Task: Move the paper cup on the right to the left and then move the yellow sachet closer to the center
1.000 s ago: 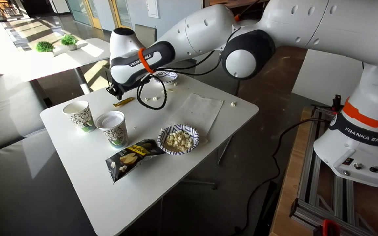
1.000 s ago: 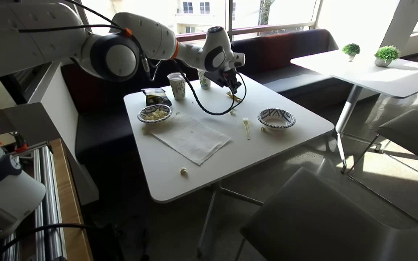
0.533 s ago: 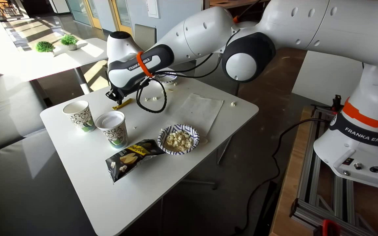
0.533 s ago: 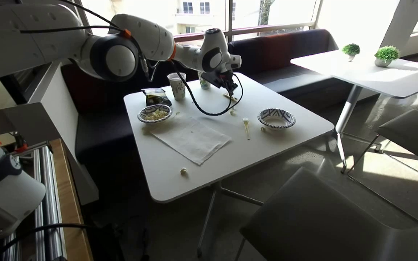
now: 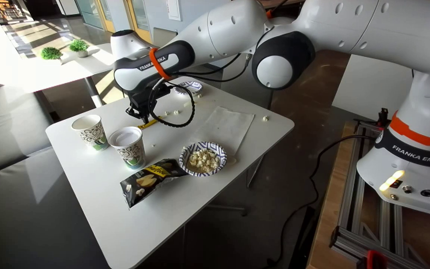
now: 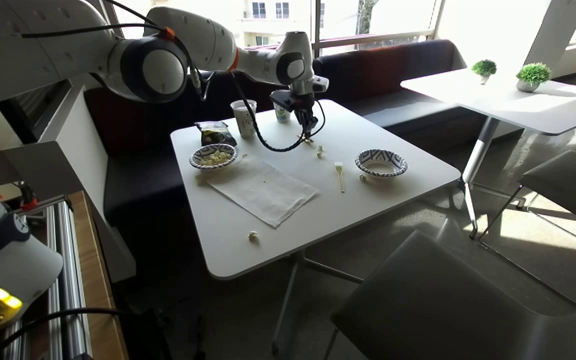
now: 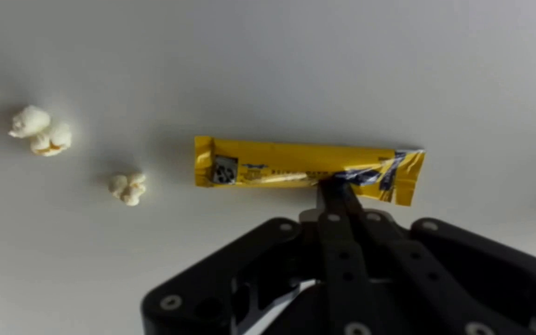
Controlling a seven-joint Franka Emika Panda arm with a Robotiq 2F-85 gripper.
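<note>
The yellow sachet lies flat on the white table; it also shows in an exterior view and, mostly hidden by the gripper, in another. My gripper has its fingers together, tips on the sachet's near edge right of its middle; no sachet shows clamped between them. It points down at the table in both exterior views. The paper cup with pale green print stands upright beside a similar cup with darker print. In an exterior view the gripper partly covers the paper cup.
A black-and-yellow snack packet lies by the darker cup, touching a patterned bowl of popcorn. Another bowl, a small fork and a napkin are on the table. Loose popcorn lies near the sachet.
My gripper has come down onto the sachet. The sachet has slid with it, rightward and nearer the cups' side in an exterior view. The base light has turned yellow. The cups have not moved.
</note>
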